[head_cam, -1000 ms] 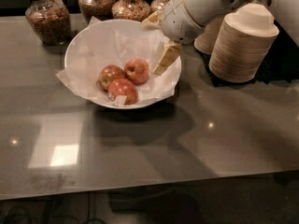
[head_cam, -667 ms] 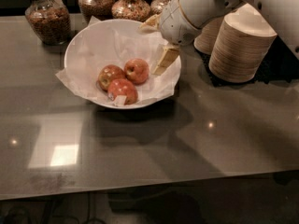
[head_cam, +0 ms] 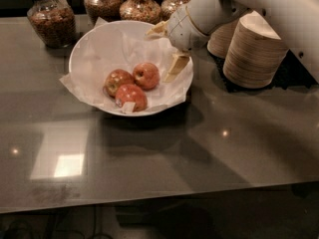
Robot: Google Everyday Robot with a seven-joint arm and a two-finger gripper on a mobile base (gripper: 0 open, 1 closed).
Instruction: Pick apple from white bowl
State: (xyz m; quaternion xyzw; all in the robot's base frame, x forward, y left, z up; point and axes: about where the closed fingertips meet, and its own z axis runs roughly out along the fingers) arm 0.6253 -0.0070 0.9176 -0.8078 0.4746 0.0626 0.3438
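The white bowl point(head_cam: 89, 49), lined with crinkled white paper, stands at the back of the table and holds three apples. The apple point(head_cam: 146, 75), round and red with a stem dimple, lies at the right of the group. A yellower mottled apple point(head_cam: 117, 81) lies to its left and a red apple with a white sticker point(head_cam: 131, 97) lies in front. My gripper point(head_cam: 165, 49) is open over the bowl's right rim, just right of and above the apple. One tan finger point(head_cam: 176, 66) points down into the bowl and the other finger point(head_cam: 155, 30) points left and slightly down.
A stack of tan-sided paper bowls point(head_cam: 255, 54) stands right of the white bowl, with another stack behind it. Several glass jars of food point(head_cam: 50, 21) line the back edge. My white arm point(head_cam: 269, 9) reaches in from the upper right. The grey table point(head_cam: 159, 153) extends toward the front.
My gripper has come down slightly and a little to the left, toward the apples. The apples and the bowl have not moved.
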